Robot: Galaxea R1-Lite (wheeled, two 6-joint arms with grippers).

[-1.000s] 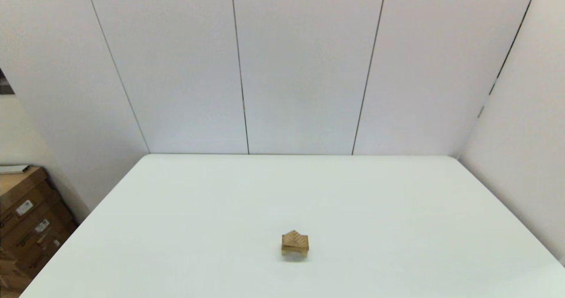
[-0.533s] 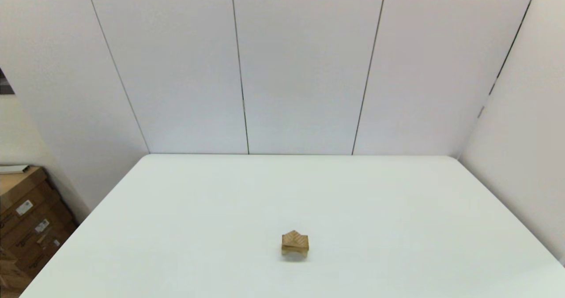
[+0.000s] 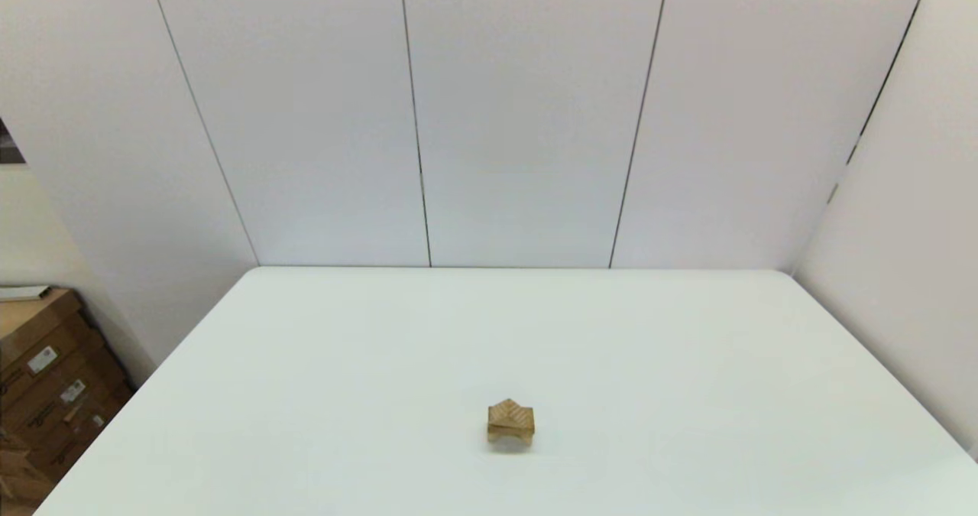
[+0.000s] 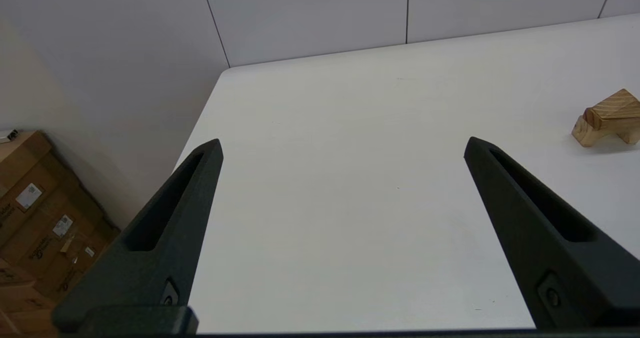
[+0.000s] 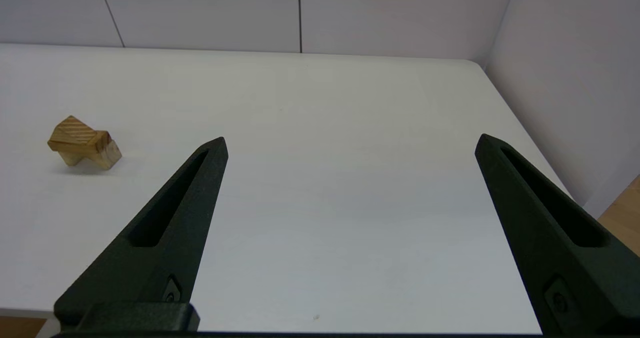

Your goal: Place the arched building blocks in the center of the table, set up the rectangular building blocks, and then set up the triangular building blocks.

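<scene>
Wooden blocks sit stacked on the white table [image 3: 688,363], toward six o'clock from its middle: the arched block [image 3: 510,433] stands on its two short legs, and the triangular wedge [image 3: 511,414] lies on top, point up. A separate flat slab cannot be made out between them. Left gripper [image 4: 342,145] and right gripper [image 5: 350,142] hang spread wide and empty, both well apart from the stack.

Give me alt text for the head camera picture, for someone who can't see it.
A small stack of wooden blocks stands alone on a white table, near its front middle, with a triangular block on top. Plain grey wall panels rise behind, cardboard boxes sit at far left, and neither arm shows.
</scene>
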